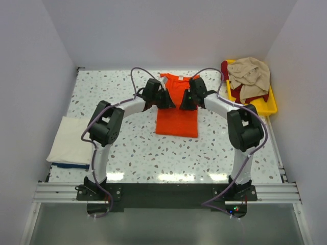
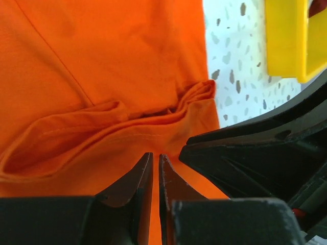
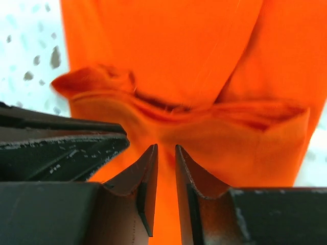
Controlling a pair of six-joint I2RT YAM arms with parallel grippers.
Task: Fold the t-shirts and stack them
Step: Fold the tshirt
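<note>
**A:** Where is the orange t-shirt (image 1: pixel 177 115)?

**B:** Flat on the middle of the surface (image 1: pixel 153 153), collar toward the far wall, sides folded in so it makes a narrow strip.

**A:** And the claws?

**B:** Both are low over its upper half, their tips close together near the middle of its width. Each shows only a thin slit between its jaws (I cannot tell whether any cloth is pinched there).

**A:** Which step, then?

**B:** The end-to-end fold, I'd say. The next move calls for a firm hold with both claws, carried evenly toward the hem. After that the shirt goes to the folded white t-shirt (image 1: pixel 71 140) at the left.
</note>
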